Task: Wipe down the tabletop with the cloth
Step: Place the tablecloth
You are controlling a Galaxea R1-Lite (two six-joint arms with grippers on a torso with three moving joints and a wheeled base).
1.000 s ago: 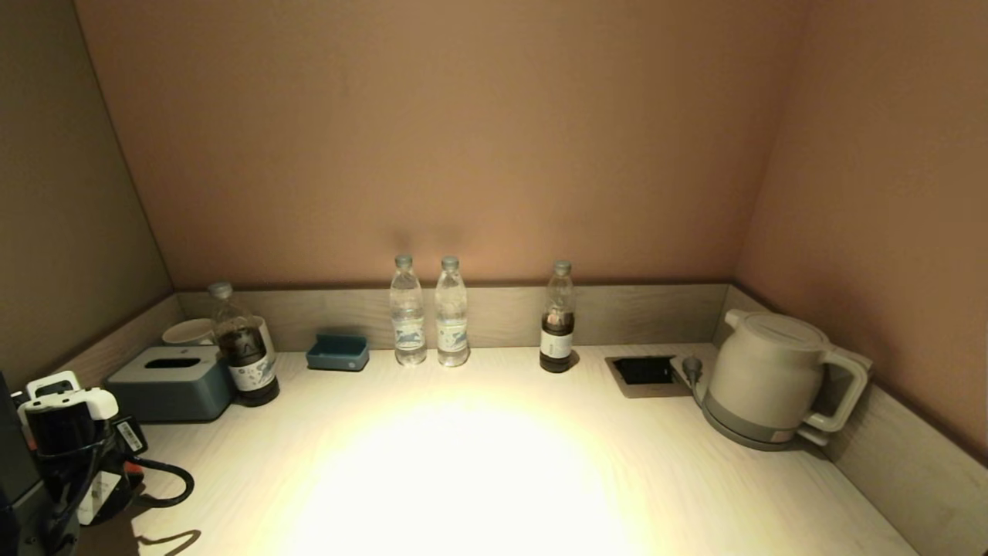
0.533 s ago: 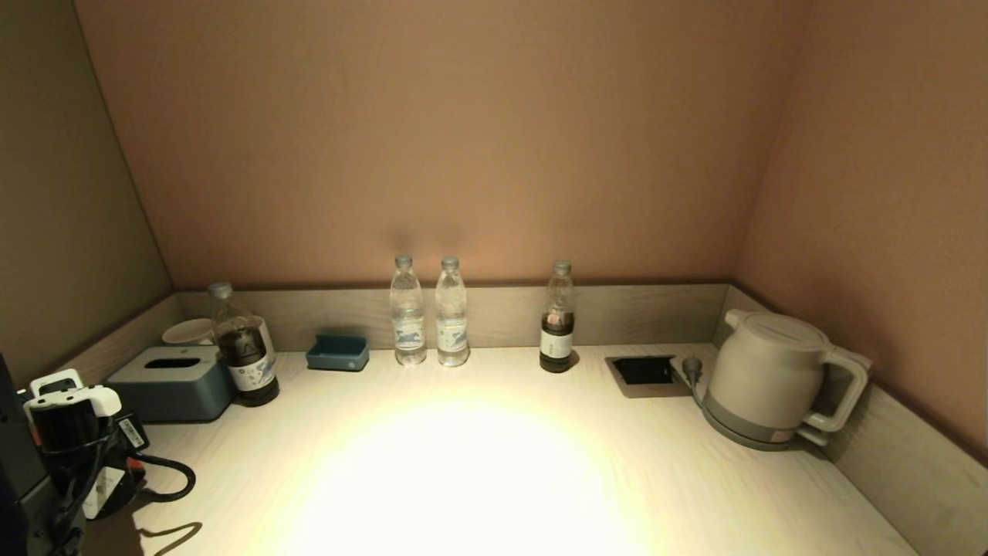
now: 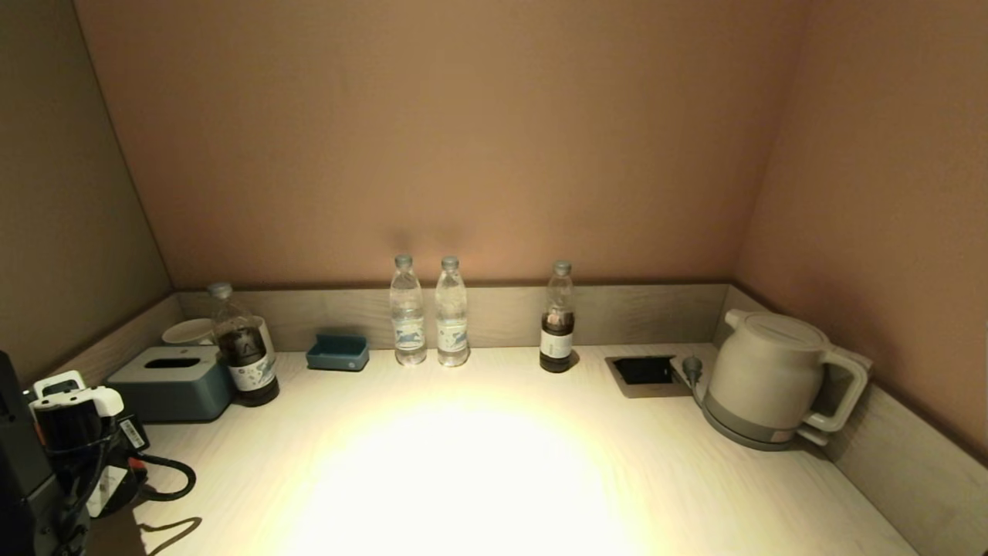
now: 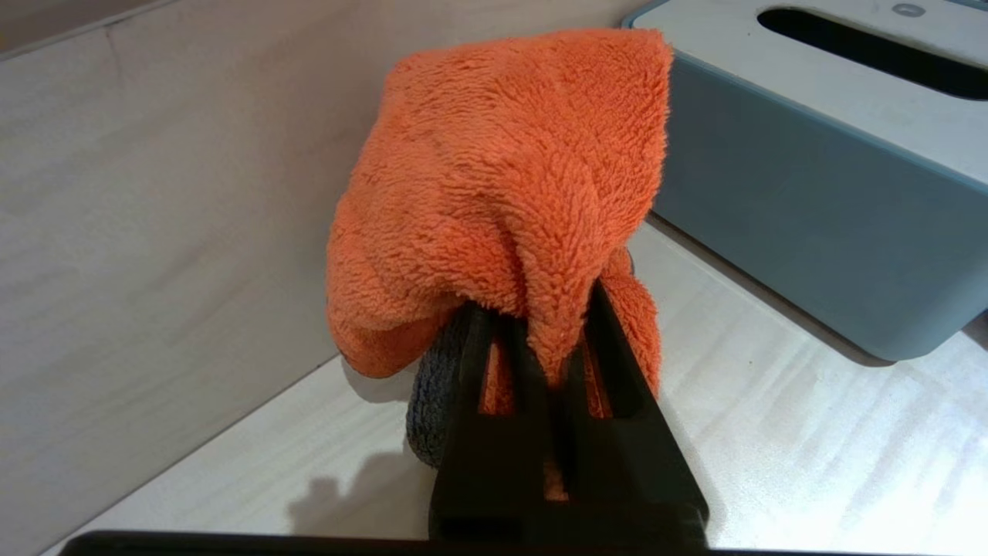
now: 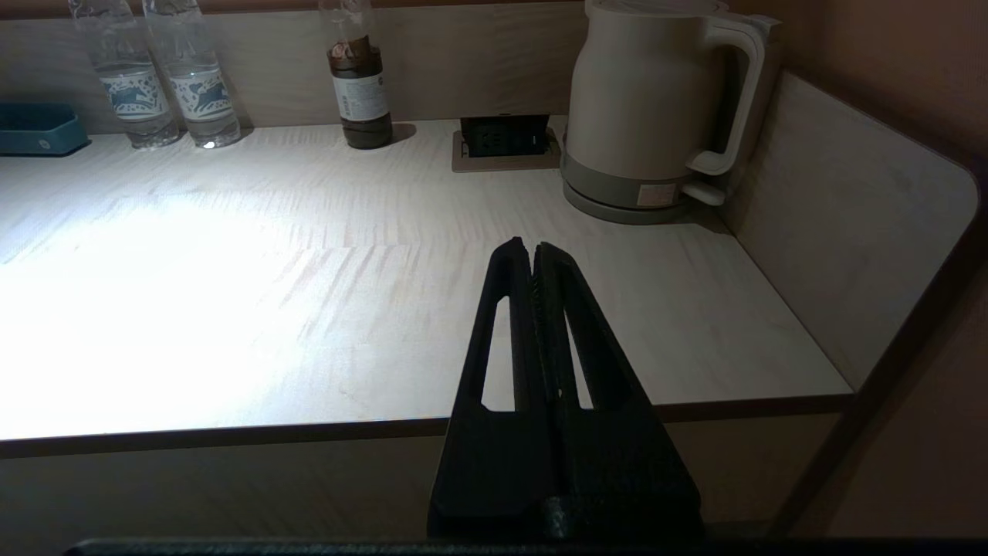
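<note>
Pinching the fuzzy orange cloth [image 4: 502,185] at the pale wood-grain tabletop [image 4: 772,432]'s near-left corner, the left gripper [image 4: 552,347] has wiping ahead; right gripper [image 5: 532,262] parked, closed empty.

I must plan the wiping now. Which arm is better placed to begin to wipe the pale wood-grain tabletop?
Left. The left gripper is shut on the fuzzy orange cloth, close above the pale wood-grain tabletop beside the blue-grey tissue box. The right gripper is shut, empty, at the table's front edge.
</note>
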